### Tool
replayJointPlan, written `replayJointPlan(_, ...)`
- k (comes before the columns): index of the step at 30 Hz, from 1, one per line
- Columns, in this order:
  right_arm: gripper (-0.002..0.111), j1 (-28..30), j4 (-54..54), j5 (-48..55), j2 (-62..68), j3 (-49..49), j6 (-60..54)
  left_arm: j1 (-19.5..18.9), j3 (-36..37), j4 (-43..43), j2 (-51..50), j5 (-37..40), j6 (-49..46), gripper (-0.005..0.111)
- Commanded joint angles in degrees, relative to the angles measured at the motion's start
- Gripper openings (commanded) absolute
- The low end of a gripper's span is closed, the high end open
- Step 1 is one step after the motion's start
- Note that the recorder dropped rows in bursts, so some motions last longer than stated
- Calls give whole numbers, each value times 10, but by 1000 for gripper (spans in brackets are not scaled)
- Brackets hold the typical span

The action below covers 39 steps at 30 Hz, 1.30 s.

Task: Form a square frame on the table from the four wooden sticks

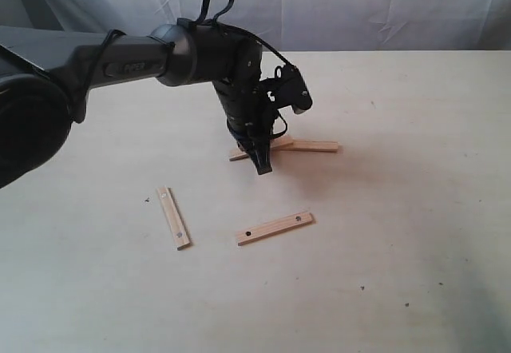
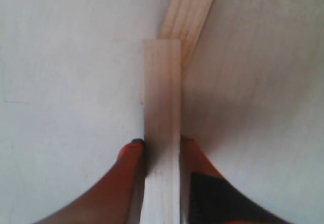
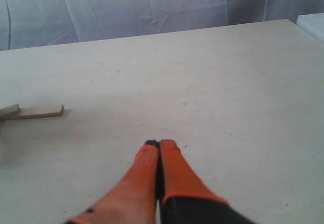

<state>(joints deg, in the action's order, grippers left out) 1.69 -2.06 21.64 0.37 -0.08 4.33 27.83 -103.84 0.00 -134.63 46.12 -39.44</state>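
Note:
My left gripper (image 1: 262,165) is shut on a wooden stick (image 2: 162,107) near the middle of the table (image 1: 399,233); its orange fingers (image 2: 132,155) press the stick's two long edges. This held stick (image 1: 239,152) overlaps one end of a second stick (image 1: 311,146) lying flat, also seen as stick (image 2: 190,11). Two more sticks lie apart nearer the front: one (image 1: 173,217) to the left, one (image 1: 274,228) in the middle with dark dots near its ends. My right gripper (image 3: 160,144) is shut and empty above bare table; it is outside the exterior view.
A white cloth backdrop (image 1: 359,5) hangs behind the table's far edge. The left arm's dark body (image 1: 120,61) reaches in from the left. The right wrist view catches a stick end (image 3: 38,112) far off to one side.

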Motion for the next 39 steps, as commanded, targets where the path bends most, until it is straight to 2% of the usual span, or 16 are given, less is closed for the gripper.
replayJointPlan(1, -1, 3, -1, -8, -4, 1, -3, -3, 3, -3, 9, 26, -2, 0)
replayJointPlan(7, -1, 3, -2, -7, -4, 1, -3, -3, 3, -7, 31, 42, -13, 0)
replayJointPlan(19, -1, 3, -2, -7, -4, 1, -3, -3, 3, -45, 12, 51, -12, 1)
replayJointPlan(29, -1, 3, -2, -8, -4, 1, -3, -3, 3, -45, 22, 52, 8, 35)
replayJointPlan(33, -1, 3, -1, -8, -4, 1, -3, -3, 3, -45, 45, 62, 57, 36)
replayJointPlan(39, -1, 3, -1, -8, -4, 1, -3, -7, 3, -39, 108, 141, 89, 36)
